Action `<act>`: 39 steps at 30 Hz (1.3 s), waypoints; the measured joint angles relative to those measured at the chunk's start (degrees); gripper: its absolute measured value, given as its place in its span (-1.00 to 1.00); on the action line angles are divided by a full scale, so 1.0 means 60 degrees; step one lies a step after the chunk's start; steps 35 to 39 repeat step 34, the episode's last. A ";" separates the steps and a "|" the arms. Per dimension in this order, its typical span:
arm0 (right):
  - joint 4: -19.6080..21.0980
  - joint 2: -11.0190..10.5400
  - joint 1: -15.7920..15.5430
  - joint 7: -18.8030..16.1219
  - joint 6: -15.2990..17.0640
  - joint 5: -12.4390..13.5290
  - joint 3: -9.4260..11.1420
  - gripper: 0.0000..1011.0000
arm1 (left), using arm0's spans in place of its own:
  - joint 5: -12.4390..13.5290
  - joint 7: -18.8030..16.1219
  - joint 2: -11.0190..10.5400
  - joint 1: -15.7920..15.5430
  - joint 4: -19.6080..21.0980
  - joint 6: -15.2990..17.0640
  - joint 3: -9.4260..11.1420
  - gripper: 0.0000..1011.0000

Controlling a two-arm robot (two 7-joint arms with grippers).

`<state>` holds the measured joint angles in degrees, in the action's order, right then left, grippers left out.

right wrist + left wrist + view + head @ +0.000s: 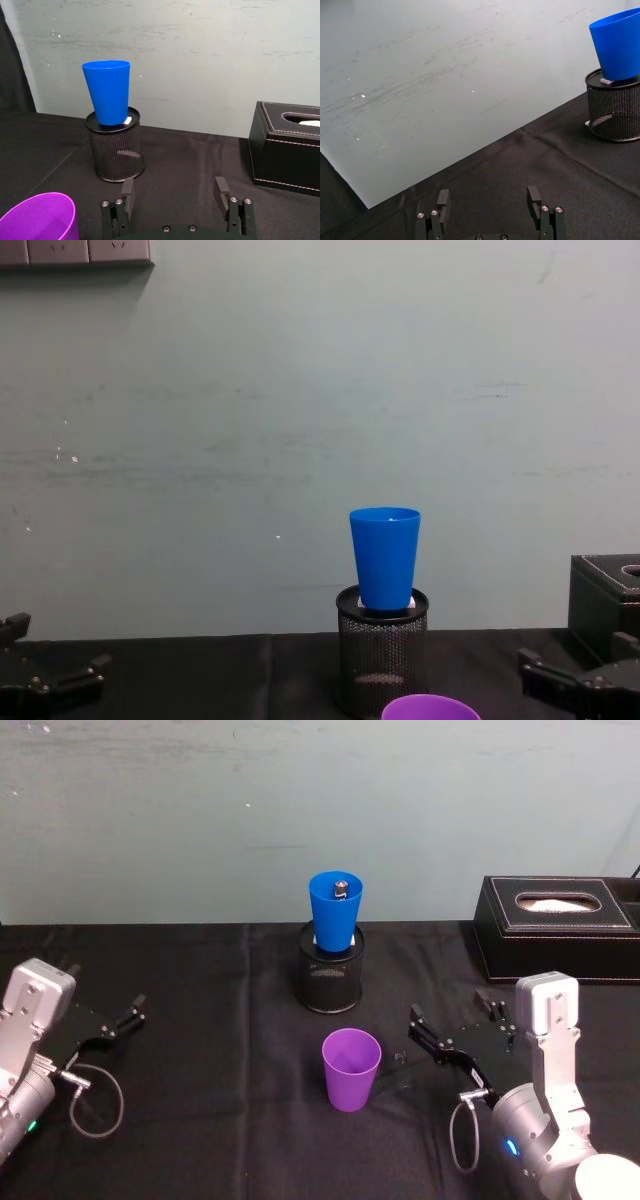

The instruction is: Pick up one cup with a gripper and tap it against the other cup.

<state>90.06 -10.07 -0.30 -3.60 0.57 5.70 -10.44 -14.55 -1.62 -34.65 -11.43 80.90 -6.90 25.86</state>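
1. The purple cup (pixel 351 1068) stands upright on the tabletop (pixel 220 1120), lower centre of the head view.
2. The right pincer (pixel 452 1025) waits just right of it with fingers apart, clearly nearer than the left pincer (pixel 118 1017), also open, at the far left.
3. The blue cup (pixel 335 910) sits on top of the mesh holder (pixel 330 982), directly above the purple cup in the frame.

1. My station reads as a lab or test room: a bench (pixel 200 1020) draped in black cloth, set against a bare, scuffed pale-green wall (pixel 300 390).
2. Office items stand on it: a black mesh pen holder (pixel 330 982) and a black leather tissue box (pixel 560 925).
3. Wall sockets (pixel 75 251) sit high up.
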 joint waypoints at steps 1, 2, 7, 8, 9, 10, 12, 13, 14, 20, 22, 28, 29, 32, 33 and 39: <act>0.0005 -0.0001 0.0002 0.0004 0.0002 0.0000 -0.0002 0.98 | 0.0000 0.0000 0.0001 0.0000 0.0000 -0.0001 0.0000 0.98; 0.0008 -0.0001 0.0003 0.0009 0.0003 0.0001 -0.0003 0.98 | 0.0000 0.0000 0.0000 0.0000 0.0000 -0.0001 0.0000 0.98; 0.0020 -0.0005 0.0007 0.0024 0.0005 0.0002 -0.0007 0.98 | 0.0001 0.0000 0.0000 -0.0001 0.0000 0.0000 0.0000 0.98; 0.0023 -0.0006 0.0007 0.0027 0.0006 0.0002 -0.0009 0.98 | 0.0000 0.0000 0.0000 0.0000 0.0000 0.0000 0.0000 0.98; 0.0024 -0.0006 0.0008 0.0028 0.0007 0.0002 -0.0010 0.98 | 0.0001 0.0000 0.0000 0.0000 0.0000 -0.0001 0.0000 0.98; 0.0026 -0.0006 0.0008 0.0030 0.0008 0.0002 -0.0011 0.98 | 0.0001 0.0000 0.0000 0.0000 0.0000 -0.0001 0.0000 0.98; 0.0028 -0.0006 0.0008 0.0031 0.0009 0.0002 -0.0013 0.98 | 0.0000 0.0000 0.0000 0.0000 0.0000 -0.0001 0.0000 0.98; 0.0029 -0.0006 0.0008 0.0033 0.0009 0.0002 -0.0013 0.98 | 0.0001 0.0000 0.0000 0.0000 0.0000 -0.0001 0.0000 0.98; 0.0030 -0.0006 0.0008 0.0034 0.0010 0.0001 -0.0013 0.98 | 0.0000 0.0000 0.0000 0.0000 0.0000 -0.0001 0.0000 0.98; 0.0036 -0.0006 0.0008 0.0040 0.0016 0.0001 -0.0013 0.98 | 0.0000 0.0000 0.0000 0.0000 0.0000 0.0000 0.0000 0.98; 0.0037 -0.0006 0.0009 0.0041 0.0017 0.0001 -0.0013 0.98 | 0.0000 0.0000 0.0000 0.0000 0.0000 0.0000 0.0000 0.98; 0.0041 -0.0006 0.0008 0.0047 0.0019 0.0001 -0.0013 0.98 | 0.0001 0.0000 0.0000 0.0000 0.0000 -0.0001 0.0000 0.98; 0.0042 -0.0006 0.0008 0.0047 0.0019 0.0001 -0.0013 0.98 | 0.0001 0.0000 0.0000 0.0000 0.0000 0.0000 0.0000 0.98; 0.0042 -0.0006 0.0009 0.0049 0.0019 0.0001 -0.0013 0.98 | 0.0001 0.0000 0.0001 -0.0001 0.0000 0.0000 0.0000 0.98; 0.0041 -0.0006 0.0009 0.0050 0.0019 0.0001 -0.0013 0.98 | 0.0000 0.0000 0.0000 0.0000 0.0000 -0.0001 0.0000 0.98; 0.0042 -0.0006 0.0009 0.0051 0.0019 0.0001 -0.0013 0.98 | 0.0000 0.0000 0.0000 -0.0001 0.0000 0.0000 0.0000 0.98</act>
